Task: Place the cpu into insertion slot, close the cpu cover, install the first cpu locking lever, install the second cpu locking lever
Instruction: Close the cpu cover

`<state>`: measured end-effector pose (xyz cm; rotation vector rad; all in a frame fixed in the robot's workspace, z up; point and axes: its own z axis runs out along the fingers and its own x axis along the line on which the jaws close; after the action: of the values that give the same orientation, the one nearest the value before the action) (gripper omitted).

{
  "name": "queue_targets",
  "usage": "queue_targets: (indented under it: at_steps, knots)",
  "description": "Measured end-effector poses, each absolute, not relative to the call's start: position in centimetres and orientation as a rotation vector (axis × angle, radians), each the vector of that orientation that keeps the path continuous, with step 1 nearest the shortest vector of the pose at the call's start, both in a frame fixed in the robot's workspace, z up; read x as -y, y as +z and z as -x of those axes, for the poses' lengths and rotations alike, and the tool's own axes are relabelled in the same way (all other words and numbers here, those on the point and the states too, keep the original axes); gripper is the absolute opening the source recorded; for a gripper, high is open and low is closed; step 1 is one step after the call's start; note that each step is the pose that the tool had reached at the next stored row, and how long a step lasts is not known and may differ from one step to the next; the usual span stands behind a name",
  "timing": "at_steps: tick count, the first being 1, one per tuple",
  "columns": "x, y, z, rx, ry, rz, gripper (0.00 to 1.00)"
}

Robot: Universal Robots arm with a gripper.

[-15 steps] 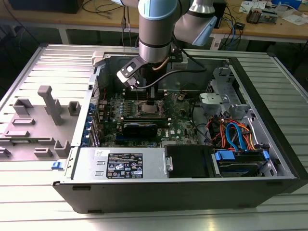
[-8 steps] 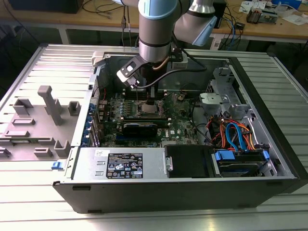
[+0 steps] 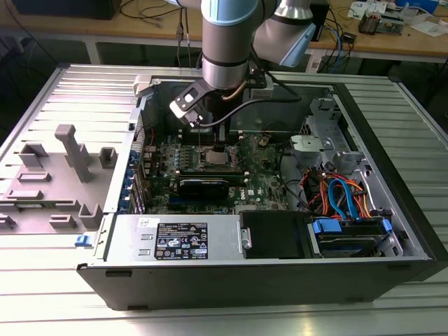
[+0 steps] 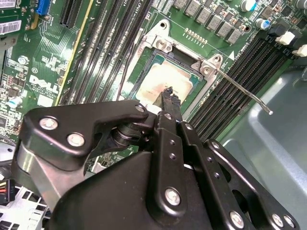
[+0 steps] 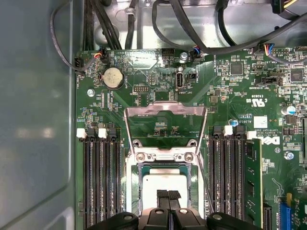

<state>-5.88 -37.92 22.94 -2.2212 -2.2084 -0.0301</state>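
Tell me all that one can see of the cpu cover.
In the first wrist view the cpu cover is a thin silver metal frame with a large square window; green board shows through it. It stands open, swung up from its hinge at one edge of the insertion slot, not over the cpu. The end effector does not touch it.

cpu [image 5: 165,184] in insertion slot [image 5: 140,187]; cpu cover [image 5: 165,109] raised off slot at hinge edge; memory slots [image 5: 100,177] flank on 2 sides.
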Motion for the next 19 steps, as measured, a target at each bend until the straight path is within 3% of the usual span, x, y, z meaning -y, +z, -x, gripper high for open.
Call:
queue_targets:
  at_steps: [19]
  knots:
    - [37.92,23.42,5.88,2.210,-0.027,2.223,0.11]
